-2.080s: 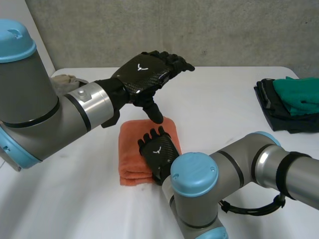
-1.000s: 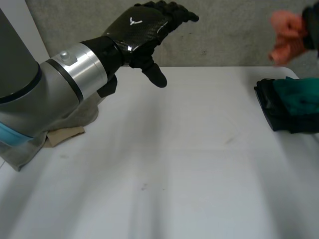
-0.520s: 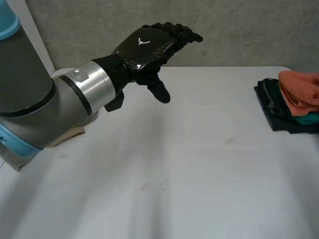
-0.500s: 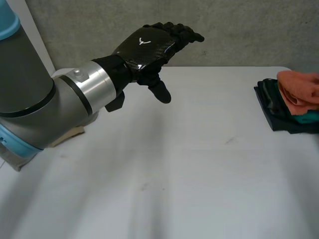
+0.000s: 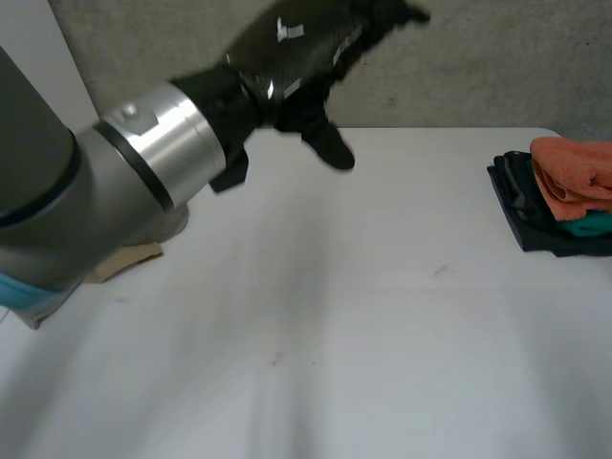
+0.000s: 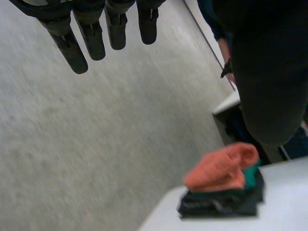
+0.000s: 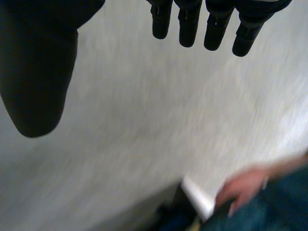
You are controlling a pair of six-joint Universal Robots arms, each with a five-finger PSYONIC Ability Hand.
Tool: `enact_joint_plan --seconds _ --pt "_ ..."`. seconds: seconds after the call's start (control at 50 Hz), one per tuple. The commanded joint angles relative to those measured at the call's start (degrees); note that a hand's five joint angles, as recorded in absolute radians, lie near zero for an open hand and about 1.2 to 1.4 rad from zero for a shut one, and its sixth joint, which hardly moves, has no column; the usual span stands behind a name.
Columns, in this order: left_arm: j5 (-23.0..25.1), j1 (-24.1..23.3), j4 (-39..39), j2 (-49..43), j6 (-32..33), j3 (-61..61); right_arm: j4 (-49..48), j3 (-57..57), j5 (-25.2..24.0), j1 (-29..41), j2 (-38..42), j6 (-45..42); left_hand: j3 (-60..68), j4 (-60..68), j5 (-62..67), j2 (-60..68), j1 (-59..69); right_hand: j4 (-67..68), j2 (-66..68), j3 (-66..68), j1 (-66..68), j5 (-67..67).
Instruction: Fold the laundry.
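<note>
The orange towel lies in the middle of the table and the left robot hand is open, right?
No: the head view shows the orange towel atop the folded clothes pile at the table's right edge. The left robot hand is open.

My left hand (image 5: pixel 287 48) reaches the upper edge in the head view. My left arm (image 5: pixel 96 191) covers most of a beige cloth (image 5: pixel 129 256), and I cannot tell what it is. The stack of clothes (image 5: pixel 535 225) and the orange towel (image 5: pixel 574 177) on top are cut by the side edge. In the left wrist view my left hand hides most of a person's forearm (image 6: pixel 224 53). Past my right hand (image 7: pixel 38 72), a person's hand (image 7: pixel 240 188) is a blur.
</note>
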Motion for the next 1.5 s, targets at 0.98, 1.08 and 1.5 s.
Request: enact_joint_plan --seconds 0.98,1.08,1.5 --pt "-18.7 26.8 15.5 -19.3 25.2 2.8 -16.9 37.6 -13.6 37.6 -1.2 -2.0 68.5 69.0 67.2 68.8 69.6 -2.1 -2.1 -2.0 -2.9 -2.8" --pt "-18.6 18.7 15.5 -5.5 10.9 -2.3 -16.8 37.8 -13.6 37.6 -1.2 -1.6 68.5 69.0 67.2 68.8 69.6 -2.1 -2.1 -2.0 -2.9 -2.8" --pt "-19.5 -0.2 8.1 -20.5 6.6 -12.1 -16.7 38.0 -11.1 35.9 -1.9 -1.1 42.6 43.0 41.3 42.8 43.7 -2.1 -2.1 -2.0 -2.9 -2.8"
